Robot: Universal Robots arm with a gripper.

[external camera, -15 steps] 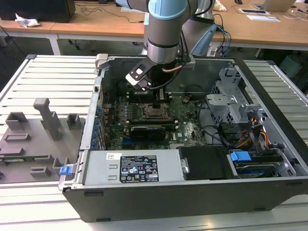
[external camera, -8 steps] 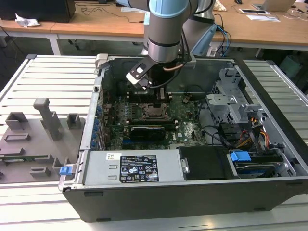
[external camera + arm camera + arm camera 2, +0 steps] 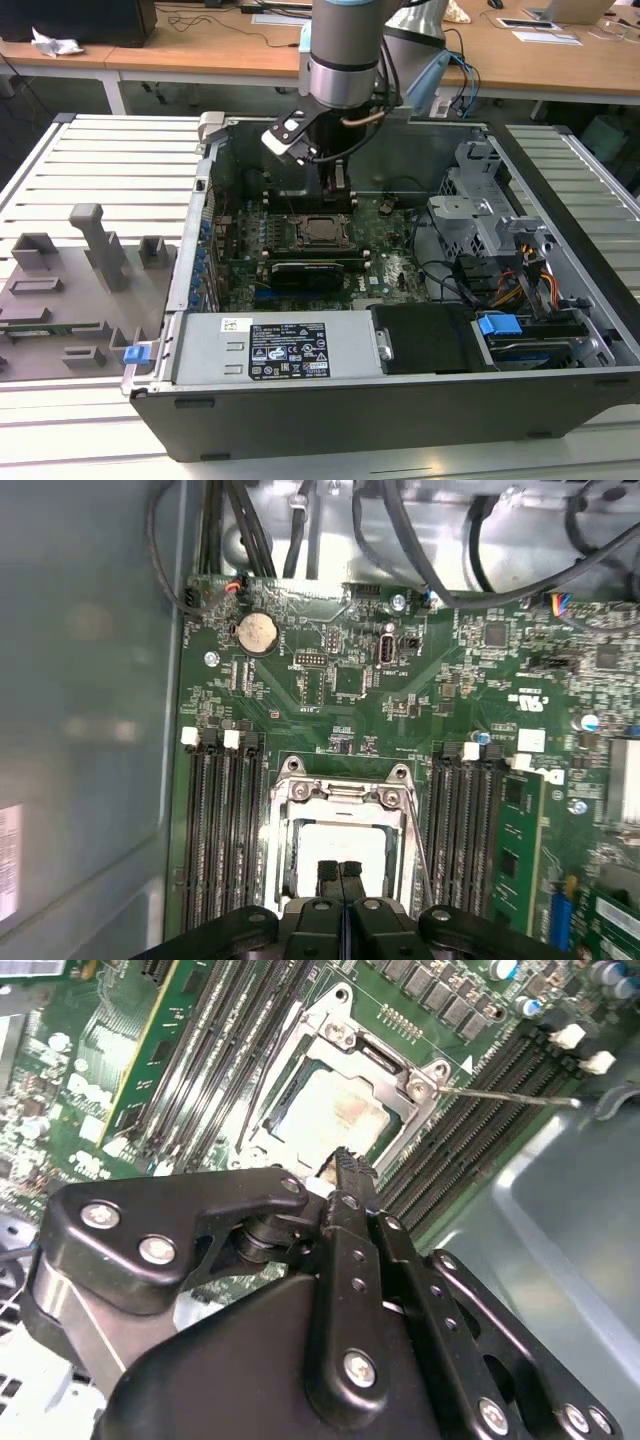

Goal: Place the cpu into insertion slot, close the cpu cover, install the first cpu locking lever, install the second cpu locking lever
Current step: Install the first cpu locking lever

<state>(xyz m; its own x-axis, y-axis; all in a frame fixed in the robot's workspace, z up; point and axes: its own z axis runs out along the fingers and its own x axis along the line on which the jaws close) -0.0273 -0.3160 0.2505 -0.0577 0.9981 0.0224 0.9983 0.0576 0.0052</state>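
Cpu (image 3: 318, 842) sits in the insertion slot (image 3: 287, 1102) near the middle of the motherboard (image 3: 330, 695), cpu cover (image 3: 345, 792) down around it, gripper (image 3: 341, 872) clenched empty just over the chip's edge; risk, as I judge it: pushed off-line, it skids off the thin, unlatched-looking locking lever (image 3: 505, 1096) and scrapes the memory slots (image 3: 215, 830) beside.

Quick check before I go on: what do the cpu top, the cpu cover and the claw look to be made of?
The cpu: pale matte metal top, judging by its dull silvery sheen. The cpu cover: bright stamped sheet metal, probably steel; it glints along its edges. The claw: matte black with a slight sheen, either metal or hard plastic; I cannot tell which.
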